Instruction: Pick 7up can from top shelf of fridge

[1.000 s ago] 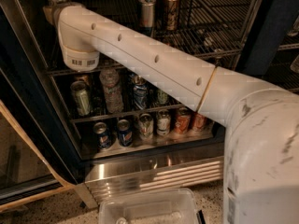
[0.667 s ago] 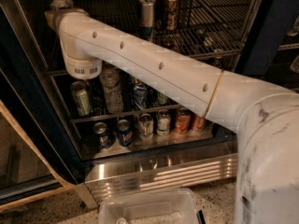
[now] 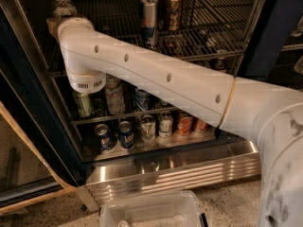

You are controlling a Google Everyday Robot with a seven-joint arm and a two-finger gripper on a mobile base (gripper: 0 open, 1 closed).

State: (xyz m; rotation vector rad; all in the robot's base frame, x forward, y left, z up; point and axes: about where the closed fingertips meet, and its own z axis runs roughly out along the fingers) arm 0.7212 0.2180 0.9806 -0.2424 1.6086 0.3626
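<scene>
The 7up can (image 3: 62, 7), pale silver with a shiny lid, is held in my gripper at the far left of the top shelf (image 3: 203, 37) of the fridge (image 3: 180, 171). My white arm (image 3: 156, 77) reaches from the lower right up to that corner. My gripper (image 3: 52, 26) is at the arm's end, around the can. It is almost wholly hidden behind the wrist joint (image 3: 83, 56).
A tall slim silver-and-blue can (image 3: 149, 15) and a brown can (image 3: 173, 7) stand mid-shelf. The lower racks (image 3: 142, 126) are crowded with cans and bottles. The dark door frame (image 3: 28, 103) is on the left. A clear plastic bin (image 3: 151, 212) sits on the floor.
The wrist joint has swung slightly down and to the right. The 7up can has moved with my gripper; the other cans on the shelves have not moved.
</scene>
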